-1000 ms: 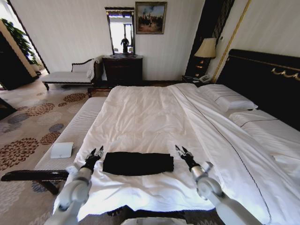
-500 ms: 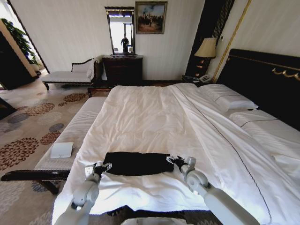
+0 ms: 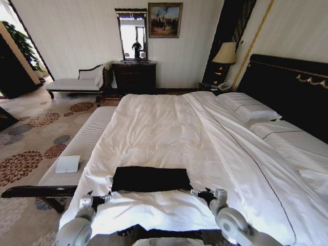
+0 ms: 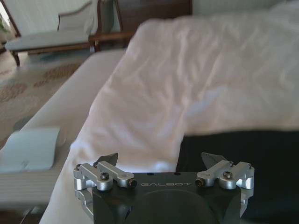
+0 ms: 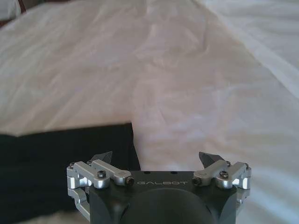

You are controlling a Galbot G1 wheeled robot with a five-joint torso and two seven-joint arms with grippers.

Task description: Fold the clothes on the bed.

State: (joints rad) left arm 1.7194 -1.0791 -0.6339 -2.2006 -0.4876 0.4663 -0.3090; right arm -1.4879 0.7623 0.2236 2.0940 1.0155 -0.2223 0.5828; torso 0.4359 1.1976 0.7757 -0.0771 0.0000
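Observation:
The clothes (image 3: 150, 179), a black T-shirt, lie as a flat folded rectangle on the white duvet near the foot of the bed (image 3: 169, 128). My left gripper (image 3: 102, 198) sits just short of the shirt's near left corner, open, with nothing between its fingers. My right gripper (image 3: 197, 192) sits just short of the near right corner, open too. In the left wrist view the left gripper (image 4: 161, 158) straddles the edge of the clothes (image 4: 243, 158). The right wrist view has the right gripper (image 5: 156, 157) at the end of the clothes (image 5: 60, 154).
A pale bench (image 3: 82, 146) runs along the bed's left side with a small white pad (image 3: 67, 164) on it. Pillows (image 3: 251, 110) and the dark headboard (image 3: 292, 87) are at the right. A dresser with a mirror (image 3: 134, 76) stands against the far wall.
Both arms have drawn back from beside the shirt's ends toward the bed's near edge. The shirt has stayed where it was.

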